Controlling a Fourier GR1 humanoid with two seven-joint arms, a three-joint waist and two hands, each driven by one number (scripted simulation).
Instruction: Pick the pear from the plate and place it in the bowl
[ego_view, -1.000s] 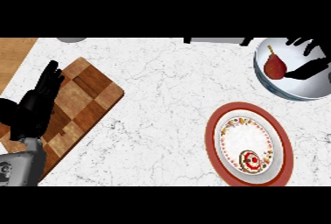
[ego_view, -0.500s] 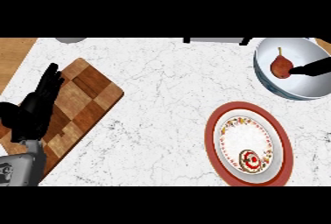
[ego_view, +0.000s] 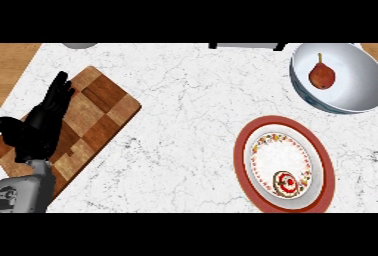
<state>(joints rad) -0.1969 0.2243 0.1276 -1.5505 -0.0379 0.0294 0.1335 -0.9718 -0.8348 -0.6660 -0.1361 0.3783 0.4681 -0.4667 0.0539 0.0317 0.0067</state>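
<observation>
Marble counter. Wooden cutting board, nine o'clock. Red-rimmed plate, four o'clock, bare of fruit. White bowl, two o'clock, containing the pear, stem pointing to twelve. Left hand, fingers straight and relaxed, resting over the board, grasping nothing.
</observation>
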